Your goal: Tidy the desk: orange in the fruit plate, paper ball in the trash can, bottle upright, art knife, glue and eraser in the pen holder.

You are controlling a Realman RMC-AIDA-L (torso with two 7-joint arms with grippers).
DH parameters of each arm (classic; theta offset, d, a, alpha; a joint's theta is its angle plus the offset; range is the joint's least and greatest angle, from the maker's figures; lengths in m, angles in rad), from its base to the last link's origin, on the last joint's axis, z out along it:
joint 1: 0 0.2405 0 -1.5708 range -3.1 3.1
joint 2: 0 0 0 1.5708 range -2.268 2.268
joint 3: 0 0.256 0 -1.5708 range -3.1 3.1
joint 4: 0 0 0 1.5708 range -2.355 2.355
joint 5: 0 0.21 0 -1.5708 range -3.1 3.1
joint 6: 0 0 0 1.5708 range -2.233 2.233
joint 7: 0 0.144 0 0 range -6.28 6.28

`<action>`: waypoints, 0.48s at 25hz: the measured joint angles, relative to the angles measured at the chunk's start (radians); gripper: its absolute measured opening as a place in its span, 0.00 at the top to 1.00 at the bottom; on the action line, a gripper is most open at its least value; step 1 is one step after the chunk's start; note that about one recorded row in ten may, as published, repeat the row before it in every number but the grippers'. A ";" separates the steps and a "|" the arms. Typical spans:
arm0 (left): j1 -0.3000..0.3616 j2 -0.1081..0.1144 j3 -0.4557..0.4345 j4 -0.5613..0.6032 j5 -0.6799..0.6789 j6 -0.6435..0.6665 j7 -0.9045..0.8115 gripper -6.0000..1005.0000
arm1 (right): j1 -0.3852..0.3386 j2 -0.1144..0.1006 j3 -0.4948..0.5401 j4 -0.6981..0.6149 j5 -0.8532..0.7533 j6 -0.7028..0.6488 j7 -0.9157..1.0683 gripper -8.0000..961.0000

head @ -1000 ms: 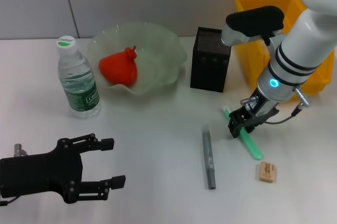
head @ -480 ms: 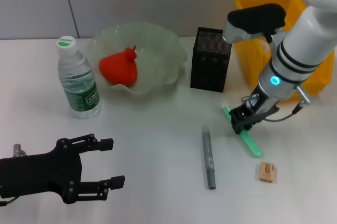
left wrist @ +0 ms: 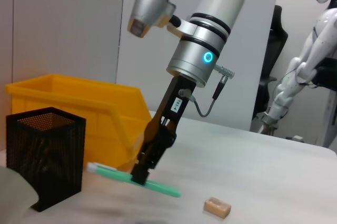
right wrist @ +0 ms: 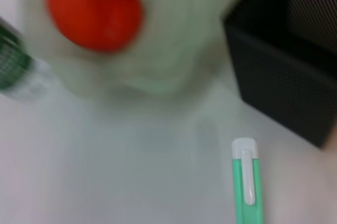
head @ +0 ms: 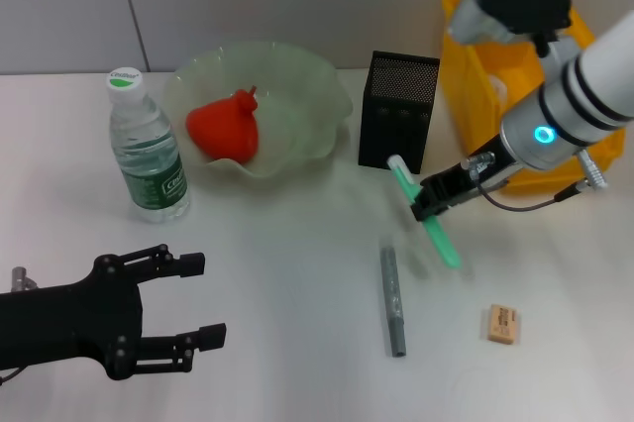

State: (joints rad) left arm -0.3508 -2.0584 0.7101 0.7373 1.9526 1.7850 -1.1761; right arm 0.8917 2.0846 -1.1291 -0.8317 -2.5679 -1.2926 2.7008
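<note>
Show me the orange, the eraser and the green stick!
orange [head: 224,128], head view, middle of the fruit.
eraser [head: 502,324], head view, its top face.
green stick [head: 443,247], head view, lower end below the right gripper.

Head view looks down; the left wrist view looks level and the right wrist view close, all sharing the pen holder [head: 399,113].

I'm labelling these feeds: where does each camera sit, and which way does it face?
Head: above the white desk, looking down; both arms show, right gripper holding a green art knife, left gripper low.
Left wrist: low on the desk, facing the right arm, black mesh pen holder and yellow bin.
Right wrist: looks down past the knife.
All share knife and holder.
</note>
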 joint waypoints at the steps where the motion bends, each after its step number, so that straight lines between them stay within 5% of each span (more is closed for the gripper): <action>1: 0.001 0.000 -0.001 0.000 0.000 0.004 0.000 0.16 | 0.000 0.000 0.000 0.000 0.000 0.000 0.000 0.81; 6: 0.001 0.000 -0.001 0.000 0.000 0.012 0.000 0.16 | -0.147 -0.001 0.000 -0.119 0.204 0.020 -0.171 0.80; 12: 0.002 0.000 -0.002 -0.003 0.000 0.018 0.000 0.16 | -0.299 -0.005 0.014 -0.113 0.579 0.052 -0.563 0.80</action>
State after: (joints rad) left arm -0.3485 -2.0585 0.7082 0.7341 1.9526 1.8034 -1.1765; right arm 0.5925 2.0800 -1.1148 -0.9443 -1.9890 -1.2405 2.1381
